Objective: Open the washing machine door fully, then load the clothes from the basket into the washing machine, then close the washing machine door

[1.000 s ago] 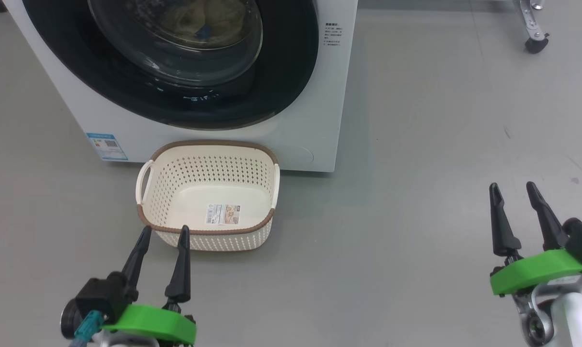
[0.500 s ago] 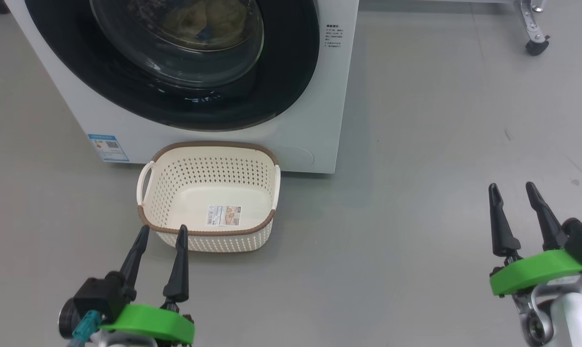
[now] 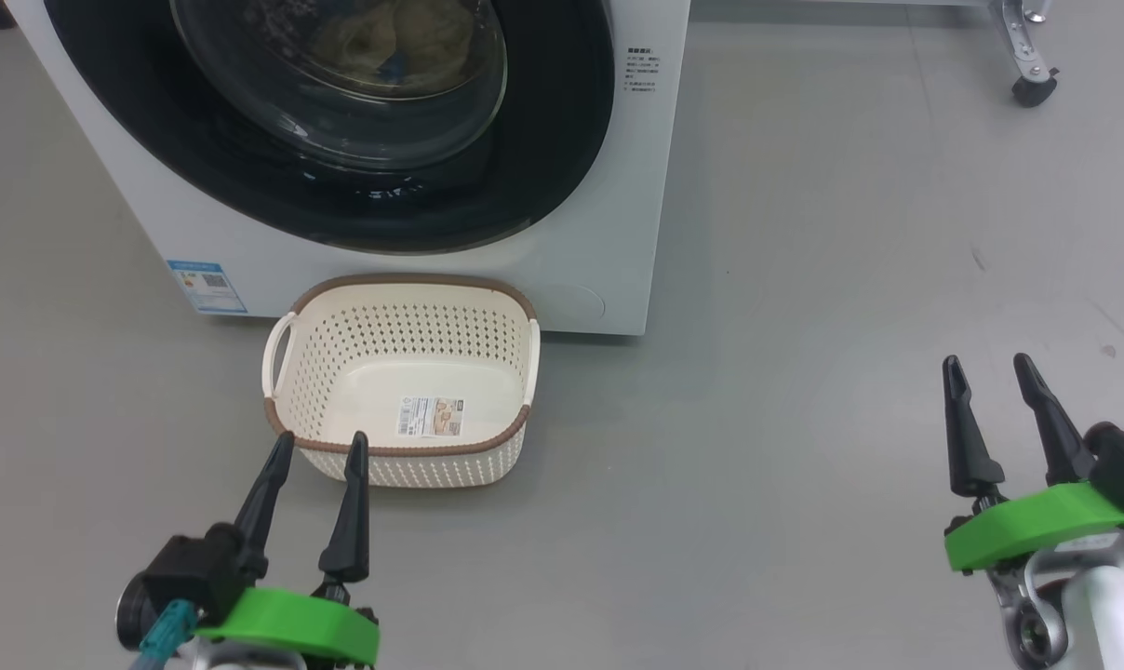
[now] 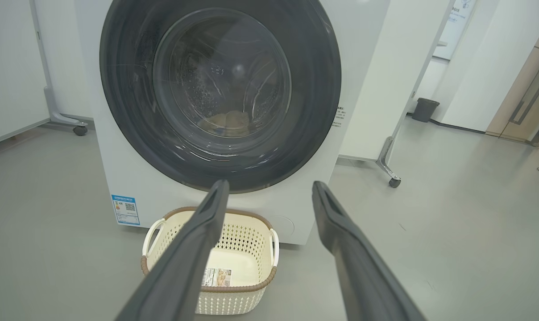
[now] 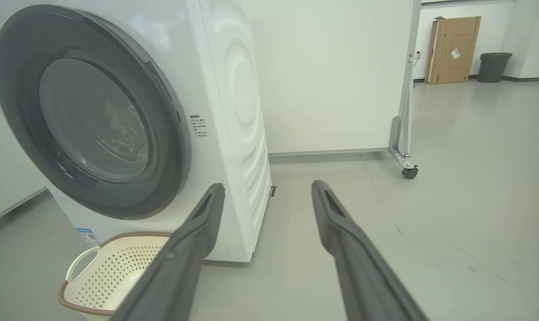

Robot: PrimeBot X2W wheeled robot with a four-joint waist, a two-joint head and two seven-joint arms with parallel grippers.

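The washing machine door (image 3: 339, 121) is closed, clothes (image 3: 376, 37) behind its glass; the basket (image 3: 385, 335) sits just before it. The left claw (image 3: 322, 437) and right claw (image 3: 985, 360) are spread, unloaded.

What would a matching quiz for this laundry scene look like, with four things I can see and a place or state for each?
Things
1. pale cream-yellow fabric clothes
2. cream perforated plastic basket with a brown rim
3. round washing machine door with a glossy black rim
4. left pair of long dark fingers

Places or states
A. shut flat against the big white washing machine
B. spread apart, holding nothing
C. inside, seen through the glass
D. standing on the grey floor, nothing in it but a sticker

Pairs: 1-C, 2-D, 3-A, 4-B
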